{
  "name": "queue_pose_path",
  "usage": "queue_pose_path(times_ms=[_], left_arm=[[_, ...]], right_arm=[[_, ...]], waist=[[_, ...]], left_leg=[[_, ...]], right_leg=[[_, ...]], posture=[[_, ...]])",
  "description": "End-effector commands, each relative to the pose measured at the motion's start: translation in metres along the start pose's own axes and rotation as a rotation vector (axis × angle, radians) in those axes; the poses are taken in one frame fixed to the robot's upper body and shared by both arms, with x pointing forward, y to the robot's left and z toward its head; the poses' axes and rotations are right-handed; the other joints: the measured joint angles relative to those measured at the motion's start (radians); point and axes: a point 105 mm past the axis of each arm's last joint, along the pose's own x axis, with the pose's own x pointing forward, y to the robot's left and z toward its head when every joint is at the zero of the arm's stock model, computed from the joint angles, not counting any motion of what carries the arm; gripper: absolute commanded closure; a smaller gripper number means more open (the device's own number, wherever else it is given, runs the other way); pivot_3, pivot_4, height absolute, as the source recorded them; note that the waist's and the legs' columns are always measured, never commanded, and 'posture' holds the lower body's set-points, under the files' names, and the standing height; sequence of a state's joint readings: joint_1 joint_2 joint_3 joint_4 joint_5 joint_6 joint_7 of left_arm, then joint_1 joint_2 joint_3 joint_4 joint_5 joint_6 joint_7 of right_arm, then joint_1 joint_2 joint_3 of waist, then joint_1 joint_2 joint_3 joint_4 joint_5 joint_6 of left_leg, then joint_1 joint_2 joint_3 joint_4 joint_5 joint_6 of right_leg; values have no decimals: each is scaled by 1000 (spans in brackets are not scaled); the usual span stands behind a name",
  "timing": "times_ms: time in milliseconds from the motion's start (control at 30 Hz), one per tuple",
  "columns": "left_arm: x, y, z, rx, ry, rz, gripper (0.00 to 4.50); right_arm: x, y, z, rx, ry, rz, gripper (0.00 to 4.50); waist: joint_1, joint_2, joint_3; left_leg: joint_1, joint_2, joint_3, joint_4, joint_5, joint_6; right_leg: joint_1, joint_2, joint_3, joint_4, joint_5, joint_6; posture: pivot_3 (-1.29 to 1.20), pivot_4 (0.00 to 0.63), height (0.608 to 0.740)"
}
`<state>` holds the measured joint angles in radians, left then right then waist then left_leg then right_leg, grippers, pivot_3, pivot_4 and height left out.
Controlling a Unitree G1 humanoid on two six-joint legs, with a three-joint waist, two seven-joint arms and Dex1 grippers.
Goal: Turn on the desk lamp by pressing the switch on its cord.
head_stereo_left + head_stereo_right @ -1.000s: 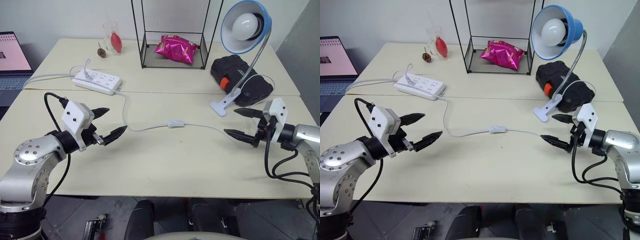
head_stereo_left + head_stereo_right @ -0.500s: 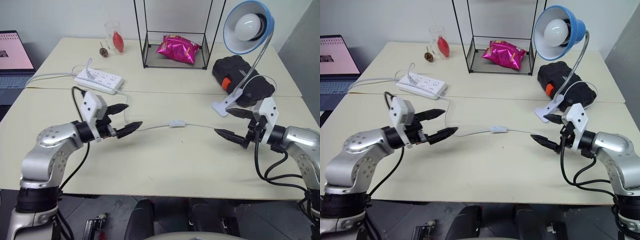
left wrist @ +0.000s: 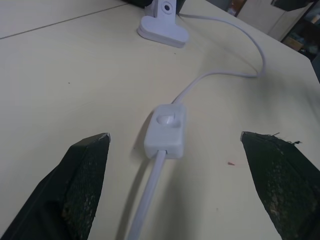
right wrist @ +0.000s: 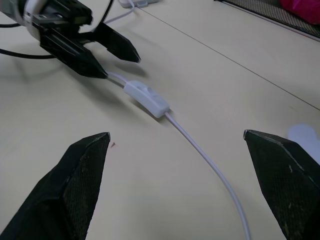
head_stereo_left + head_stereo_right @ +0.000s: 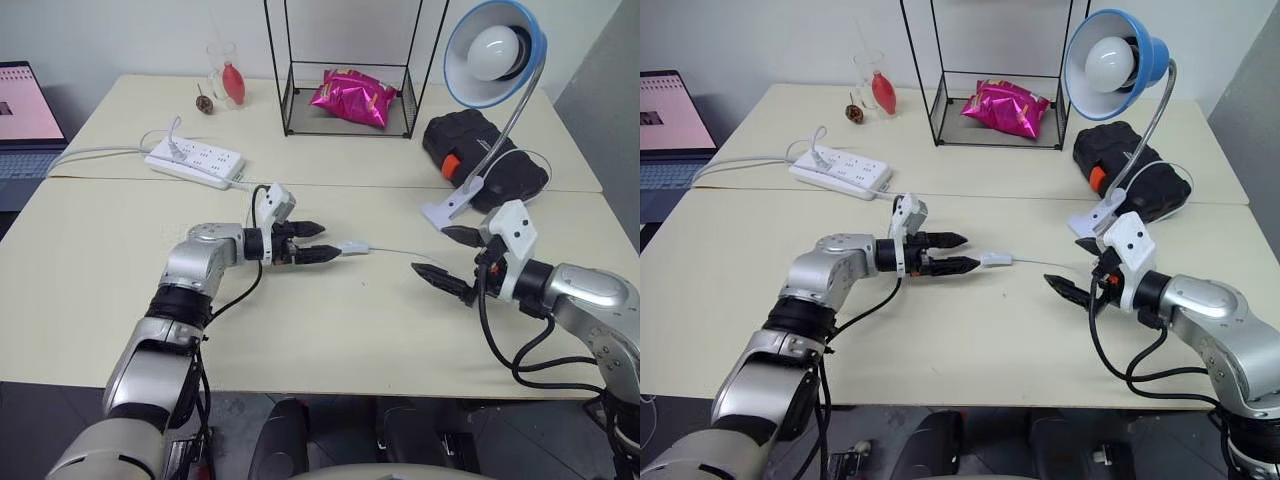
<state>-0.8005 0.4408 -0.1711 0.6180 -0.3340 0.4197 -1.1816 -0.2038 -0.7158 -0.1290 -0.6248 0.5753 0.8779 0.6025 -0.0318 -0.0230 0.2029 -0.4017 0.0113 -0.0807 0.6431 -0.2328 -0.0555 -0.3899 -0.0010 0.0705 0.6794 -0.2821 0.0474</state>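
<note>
The desk lamp [image 5: 495, 55] stands unlit at the back right, its white clamp base [image 5: 446, 208] resting on the table. From the base the thin white cord [image 5: 395, 252] runs left to the small white switch [image 5: 353, 246], which lies flat mid-table. My left gripper [image 5: 328, 241] is open and points right, its tips just left of the switch [image 3: 166, 129] with the cord running between its fingers. My right gripper [image 5: 430, 250] is open and points left, a hand's width right of the switch [image 4: 146, 98], low over the cord [image 4: 210, 162].
A white power strip [image 5: 195, 160] lies at the back left, with a laptop [image 5: 25, 110] at the left edge. A black wire rack [image 5: 290, 105] holds a pink bag [image 5: 352, 98]. A black case [image 5: 485, 155] sits behind the clamp. A glass [image 5: 228, 78] stands at the back.
My left arm has swung right and forward across the table until its open fingers reached the switch. My right gripper has shifted a little left toward the switch, still open.
</note>
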Motion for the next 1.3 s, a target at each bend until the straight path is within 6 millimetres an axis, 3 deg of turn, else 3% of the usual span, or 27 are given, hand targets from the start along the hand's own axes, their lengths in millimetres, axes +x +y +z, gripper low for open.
queue_pose_path(times_ms=[33, 433, 567, 933, 1100, 1300], left_arm=[[12, 2, 0, 21, 40, -40, 158], [29, 2, -9, 2, 87, -93, 158], [32, 0, -11, 2, 94, -109, 815], [39, -5, -16, 101, 112, -135, 3401], [33, -7, -14, 201, 94, -130, 3390], [25, -10, 9, 375, -27, -40, 3390]], right_arm=[[-8, 4, 16, -43, -33, -17, 0], [-13, 8, 19, -49, -19, -26, 0], [-15, 9, 18, -49, -15, -31, 0], [-16, 8, 17, -54, -10, -37, 0], [-15, 7, 15, -18, -19, -44, 0], [-12, 31, -3, 269, -43, 4, 0]], waist=[[0, 0, 0], [0, 0, 0], [1, 0, 0], [1, 0, 0], [1, 0, 0], [1, -1, 0]], left_leg=[[0, 0, 0, 0, 0, 0], [0, 0, 0, 1, 0, 0], [0, 0, 0, 1, 0, 0], [0, 0, 0, 0, 0, 0], [0, 0, 0, 0, 0, 0], [0, 1, -2, 0, 0, 0]], right_leg=[[0, 0, 0, 0, 0, 0], [0, 0, 0, 0, 0, 0], [1, 0, 0, 0, 0, 1], [0, 0, 0, 0, 0, 1], [0, 0, 0, 0, 0, 1], [0, 0, 0, 1, 1, -1]], posture=[[0, 150, 740], [0, 150, 740], [0, 150, 740], [0, 150, 740], [0, 150, 740], [0, 150, 740]])
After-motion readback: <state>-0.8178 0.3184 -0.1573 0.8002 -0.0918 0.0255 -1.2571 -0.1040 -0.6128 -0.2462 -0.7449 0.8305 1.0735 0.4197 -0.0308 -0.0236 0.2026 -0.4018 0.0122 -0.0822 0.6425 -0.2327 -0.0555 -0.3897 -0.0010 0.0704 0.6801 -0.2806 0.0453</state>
